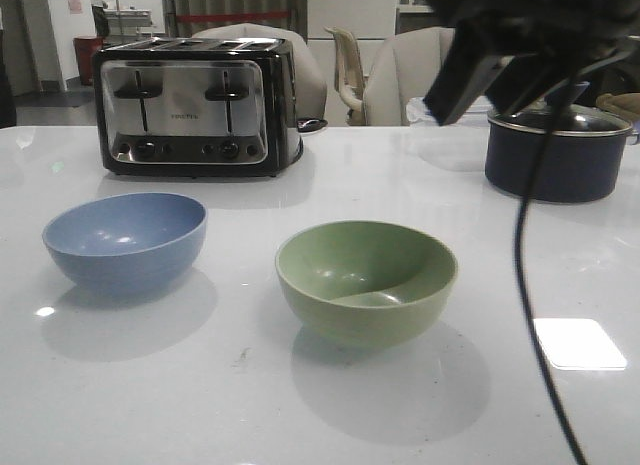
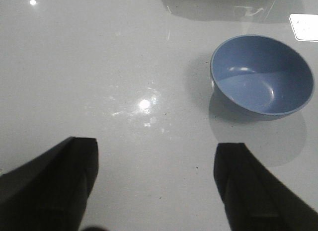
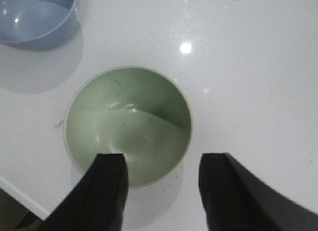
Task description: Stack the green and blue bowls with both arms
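Both claws gape empty: the right claw (image 3: 161, 191) above the green bowl (image 3: 127, 124), the left claw (image 2: 156, 191) near the blue bowl (image 2: 262, 74).

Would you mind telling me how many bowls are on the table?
2: a dusty blue round matte bowl on the left before the toaster, and a pale sage green round matte bowl to its right, apart.

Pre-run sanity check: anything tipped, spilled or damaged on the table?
Nothing stands out. Blue bowl and green bowl sit upright, empty and apart on the table. Only faint dark specks near the green bowl.
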